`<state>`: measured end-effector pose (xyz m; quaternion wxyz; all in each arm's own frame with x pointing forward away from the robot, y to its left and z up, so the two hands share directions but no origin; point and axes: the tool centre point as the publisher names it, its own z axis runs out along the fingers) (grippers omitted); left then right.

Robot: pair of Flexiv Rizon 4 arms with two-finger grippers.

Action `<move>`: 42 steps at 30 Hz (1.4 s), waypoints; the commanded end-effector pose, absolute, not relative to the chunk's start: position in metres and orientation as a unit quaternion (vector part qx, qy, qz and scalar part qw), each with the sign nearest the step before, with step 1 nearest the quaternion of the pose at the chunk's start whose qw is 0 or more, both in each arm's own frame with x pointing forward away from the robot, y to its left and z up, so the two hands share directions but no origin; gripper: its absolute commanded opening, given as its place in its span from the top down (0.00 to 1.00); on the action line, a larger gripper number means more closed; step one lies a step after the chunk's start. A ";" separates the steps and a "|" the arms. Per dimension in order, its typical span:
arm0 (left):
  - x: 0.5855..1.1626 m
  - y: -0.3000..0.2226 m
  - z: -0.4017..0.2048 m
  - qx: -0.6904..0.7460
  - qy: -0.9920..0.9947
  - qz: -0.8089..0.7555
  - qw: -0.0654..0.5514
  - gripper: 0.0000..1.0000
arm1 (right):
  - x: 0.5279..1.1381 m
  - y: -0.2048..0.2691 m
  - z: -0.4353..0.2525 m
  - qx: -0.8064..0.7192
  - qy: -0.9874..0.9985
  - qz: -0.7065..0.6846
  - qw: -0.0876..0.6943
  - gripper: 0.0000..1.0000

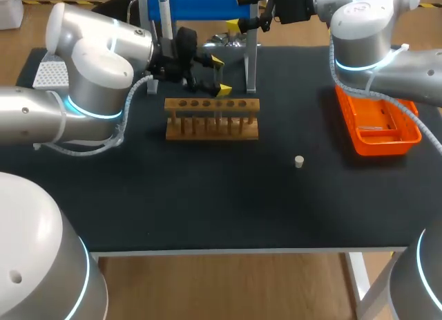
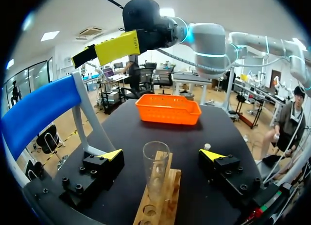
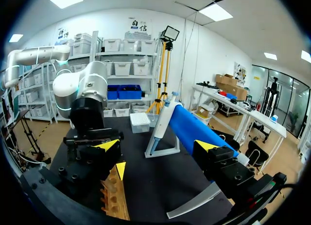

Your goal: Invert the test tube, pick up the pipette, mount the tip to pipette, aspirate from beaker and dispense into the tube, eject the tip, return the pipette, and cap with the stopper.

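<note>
A clear test tube point(image 2: 155, 167) stands upright, mouth up, in a middle hole of the wooden rack point(image 1: 212, 119). My left gripper point(image 2: 162, 155) is open, one yellow-tipped finger on each side of the tube and neither touching it. In the head view this gripper point(image 1: 221, 74) sits just behind the rack. My right gripper point(image 1: 239, 12) is open and empty, up by the blue pipette stand point(image 1: 200, 5). The pipette point(image 3: 163, 119) hangs on that stand, ahead of the right gripper point(image 3: 156, 145). A small white stopper point(image 1: 299, 161) lies on the mat to the right of the rack.
An orange tray point(image 1: 381, 126) lies at the right side of the mat under my right arm. A white tip box point(image 1: 52, 72) stands at the far left. A glass vessel point(image 1: 222, 38) shows partly behind the stand. The black mat point(image 1: 207, 195) stretches out in front of the rack.
</note>
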<state>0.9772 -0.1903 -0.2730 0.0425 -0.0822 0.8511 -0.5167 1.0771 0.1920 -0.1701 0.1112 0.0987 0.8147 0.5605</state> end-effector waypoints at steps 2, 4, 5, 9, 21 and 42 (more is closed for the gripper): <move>0.977 -0.193 -0.278 -0.085 0.855 -0.510 0.047 0.00 | 1.077 0.191 -0.169 0.098 0.816 0.559 0.110 0.00; 0.976 -0.194 -0.282 -0.084 0.855 -0.509 0.045 0.00 | 1.077 0.191 -0.169 0.098 0.816 0.559 0.110 0.00; 0.976 -0.194 -0.283 -0.086 0.857 -0.506 0.044 0.00 | 1.077 0.191 -0.169 0.098 0.816 0.559 0.110 0.00; 0.978 -0.196 -0.285 -0.082 0.857 -0.507 0.043 0.00 | 1.077 0.191 -0.169 0.098 0.816 0.559 0.110 0.00; 0.982 -0.200 -0.293 -0.067 0.861 -0.503 0.033 0.00 | 1.077 0.191 -0.169 0.098 0.816 0.559 0.110 0.00; 0.982 -0.199 -0.294 -0.052 0.870 -0.490 0.024 0.00 | 1.077 0.191 -0.169 0.098 0.816 0.559 0.110 0.00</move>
